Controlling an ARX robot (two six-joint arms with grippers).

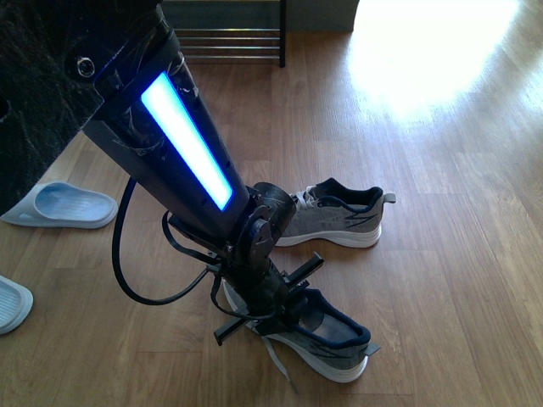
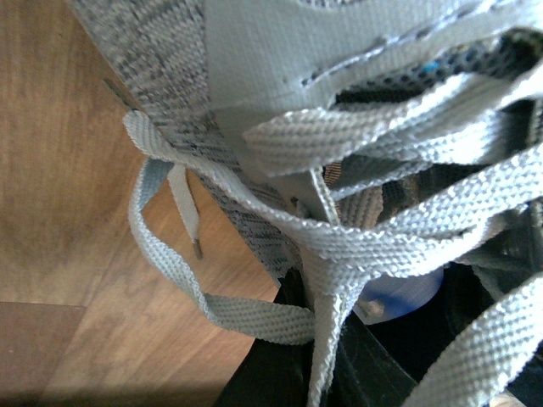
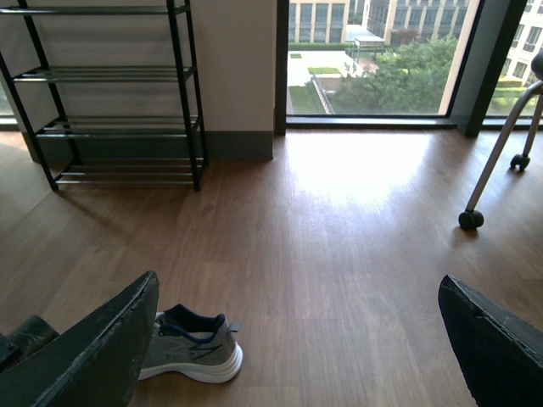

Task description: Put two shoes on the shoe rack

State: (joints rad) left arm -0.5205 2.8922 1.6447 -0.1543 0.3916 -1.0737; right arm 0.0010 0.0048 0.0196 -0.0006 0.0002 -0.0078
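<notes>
Our left gripper (image 1: pixel 270 307) is down on the near sneaker (image 1: pixel 327 339). That sneaker lies on the floor (image 1: pixel 458 254) at about 6 o'clock from the middle of the front view, with its heel pointing to 4 o'clock. The gripper sits over the lace end, and the navy collar shows clear at its 3 o'clock side.

In the left wrist view, laces (image 2: pixel 356 246) and grey knit fill the picture right against the camera. One strand runs down across the dark finger parts. These jaws are almost shut.

The far sneaker (image 1: pixel 335 222) rests at 1 o'clock from the near one, close but apart, heel to 3 o'clock. One slide (image 1: pixel 59 206) lies at 9 o'clock, and a second slide (image 1: pixel 10 303) is cut by the edge at 8 o'clock. The rack (image 1: pixel 229 42) stands at 12 o'clock, well apart from both sneakers.

Our right gripper (image 3: pixel 297 280) hangs above the floor with its jaws spread wide, grasping nothing.
</notes>
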